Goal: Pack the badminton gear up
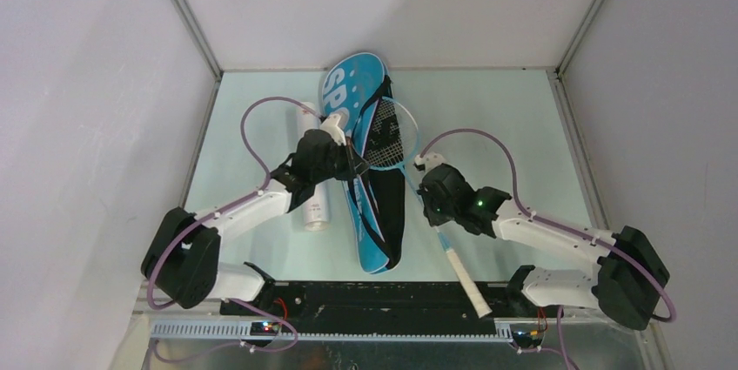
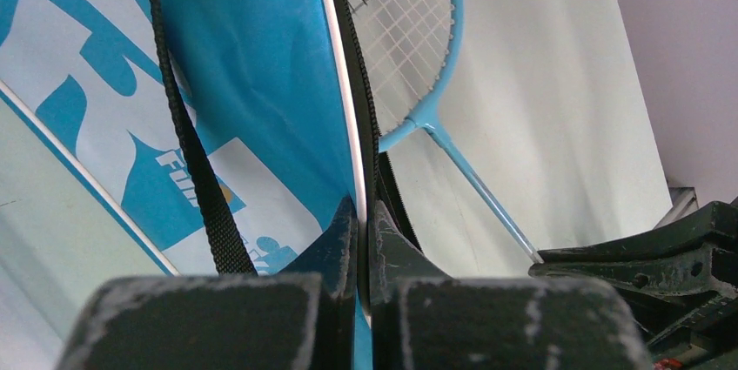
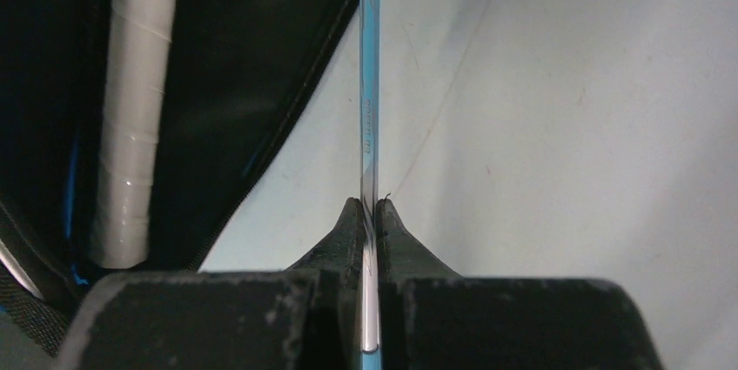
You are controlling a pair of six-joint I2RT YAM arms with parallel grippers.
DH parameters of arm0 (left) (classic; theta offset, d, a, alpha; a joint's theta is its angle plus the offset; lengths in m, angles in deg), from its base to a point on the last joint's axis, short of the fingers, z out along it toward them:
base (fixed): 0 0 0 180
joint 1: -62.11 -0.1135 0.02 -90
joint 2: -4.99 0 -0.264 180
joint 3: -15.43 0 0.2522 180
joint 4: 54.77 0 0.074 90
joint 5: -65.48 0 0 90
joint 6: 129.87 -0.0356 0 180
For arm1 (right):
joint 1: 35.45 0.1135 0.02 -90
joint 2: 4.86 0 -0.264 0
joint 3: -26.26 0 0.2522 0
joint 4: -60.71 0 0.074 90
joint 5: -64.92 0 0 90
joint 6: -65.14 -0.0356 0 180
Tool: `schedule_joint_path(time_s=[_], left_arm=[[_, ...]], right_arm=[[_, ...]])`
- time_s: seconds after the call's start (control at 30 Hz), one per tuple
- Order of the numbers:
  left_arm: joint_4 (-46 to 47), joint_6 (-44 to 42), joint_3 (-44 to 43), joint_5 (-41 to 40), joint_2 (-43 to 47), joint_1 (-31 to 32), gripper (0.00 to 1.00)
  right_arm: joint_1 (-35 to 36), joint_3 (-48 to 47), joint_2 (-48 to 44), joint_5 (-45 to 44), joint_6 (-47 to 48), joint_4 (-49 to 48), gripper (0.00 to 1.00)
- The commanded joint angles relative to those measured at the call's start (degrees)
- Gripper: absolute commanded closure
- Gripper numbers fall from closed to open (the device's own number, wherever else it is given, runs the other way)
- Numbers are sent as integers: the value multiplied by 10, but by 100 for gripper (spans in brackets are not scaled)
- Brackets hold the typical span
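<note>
The blue "SPORT" bag [image 1: 370, 213] lies lengthwise mid-table with its black inside showing. My left gripper [image 1: 354, 164] [image 2: 365, 213] is shut on the bag's white-piped zipper edge [image 2: 348, 109], holding the flap up, and the black strap [image 2: 187, 144] hangs beside it. A blue racket [image 1: 389, 131] has its head at the bag's mouth and its cream handle [image 1: 466, 279] pointing to the near edge. My right gripper [image 1: 421, 196] [image 3: 370, 209] is shut on its thin shaft [image 3: 369, 83]. A second cream handle [image 3: 130, 126] lies inside the bag. The long white tube [image 1: 313, 200] lies left of the bag, partly under my left arm.
White walls enclose the pale green table [image 1: 505, 117] on three sides. A black rail [image 1: 374, 300] with the arm bases runs along the near edge. My left gripper is over the bag, and my right gripper is to the right of the bag.
</note>
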Motion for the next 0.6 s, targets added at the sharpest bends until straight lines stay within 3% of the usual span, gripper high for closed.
schedule_joint_path(time_s=[0.0,0.57], left_arm=[[37,-15,-34,32,-1,-4,100],[52,-34,-36,166,-15,22,100]], right_arm=[[5,-25,20,28,19,-88,100],[-12,-151,191,92,-3,-242,100]])
